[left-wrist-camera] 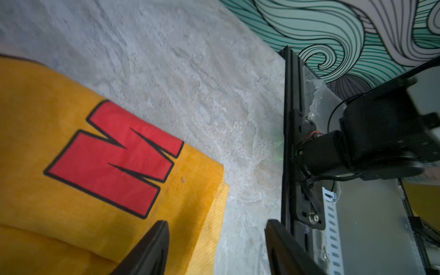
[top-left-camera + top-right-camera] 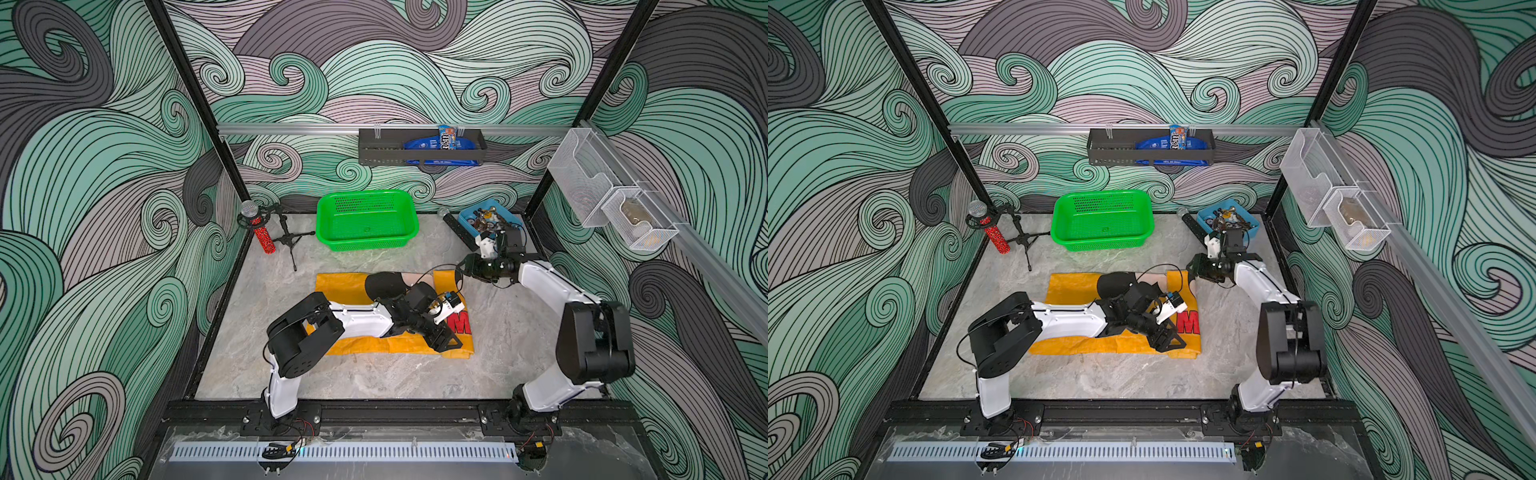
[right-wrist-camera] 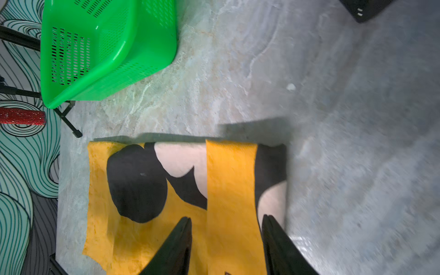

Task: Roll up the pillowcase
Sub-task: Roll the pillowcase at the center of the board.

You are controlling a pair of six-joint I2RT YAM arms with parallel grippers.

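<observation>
The pillowcase (image 2: 340,286) (image 2: 1071,286) lies flat at mid-table, mustard yellow with a black-and-beige mouse-head print and a red letter M (image 1: 114,157). Its right end is folded over, and in the right wrist view that fold shows as a plain yellow strip (image 3: 228,190) across the print. My left gripper (image 2: 451,343) (image 1: 216,222) is open at the cloth's near right corner, one finger over the cloth and the other over bare table. My right gripper (image 2: 461,270) (image 3: 226,216) is open just above the far right end, its jaws either side of the folded strip.
A green basket (image 2: 365,220) stands behind the cloth. At the back left is a red microphone on a small tripod (image 2: 264,237), and at the back right a blue tray of small parts (image 2: 484,218). A black shelf (image 2: 419,145) hangs on the back wall, with wire bins (image 2: 602,208) on the right rail.
</observation>
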